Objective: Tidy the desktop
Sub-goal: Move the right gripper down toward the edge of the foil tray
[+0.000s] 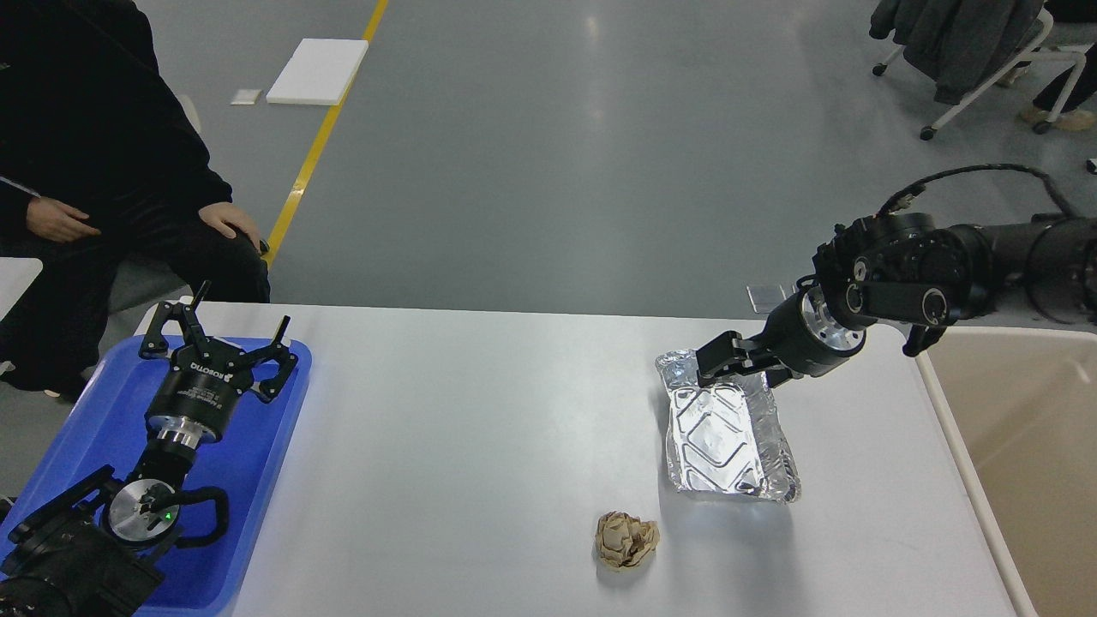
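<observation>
The white desktop [471, 428] holds an empty silver foil tray [724, 441] at right of centre and a crumpled brown paper ball [626, 540] near the front edge. My right gripper [739, 377] is open and hangs over the far end of the foil tray, its fingers pointing left and down. I cannot tell whether it touches the rim. My left gripper [224, 330] is open and empty over the blue tray [257, 454] at the left edge.
A beige rimmed bin [1011, 446] stands against the table's right edge. A person in black [94, 171] sits beyond the far left corner. A chair with clothes [960, 51] stands on the floor at the far right.
</observation>
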